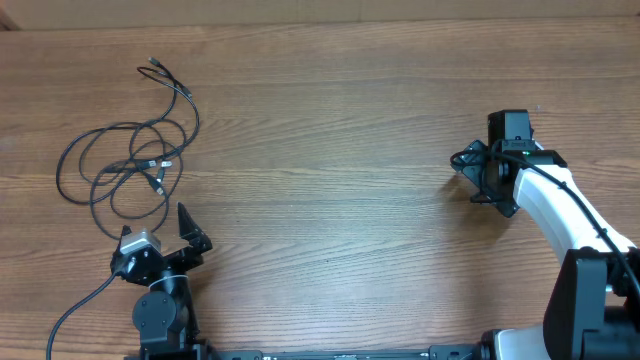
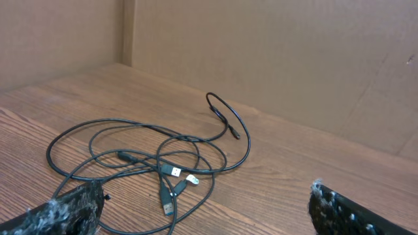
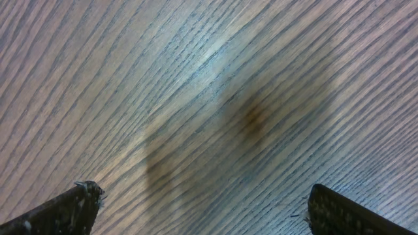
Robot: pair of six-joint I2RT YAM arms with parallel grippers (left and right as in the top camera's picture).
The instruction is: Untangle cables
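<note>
the cables [image 1: 130,165] are seen at the far left of the desk [image 1: 350,150], bunched in loose overlapping loops just beyond the left hand [image 1: 155,222]. the long axis of the bundle runs from the near side toward the far edge of the desk, and a single strand is drawn out of the loops in that direction, ending in a small dark plug [image 1: 152,65] that points away from the robot. in the left wrist view the cables [image 2: 157,160] are shown at a slant, and details lost from overhead are given: several silvery plug ends [image 2: 176,171] gathered in the middle of the loops, and a brown wall [image 2: 261,52] behind the desk. only bare wood grain is shown in the right wrist view, between the spread fingers of the right hand [image 3: 202,209]. the left hand [image 2: 206,219] is held well above the desk, aimed at the bundle, its fingers spread wide with nothing between them. the right hand [image 1: 465,178] is held well apart on the right side of the desk, turned down toward the surface, also spread and gripping nothing.
</note>
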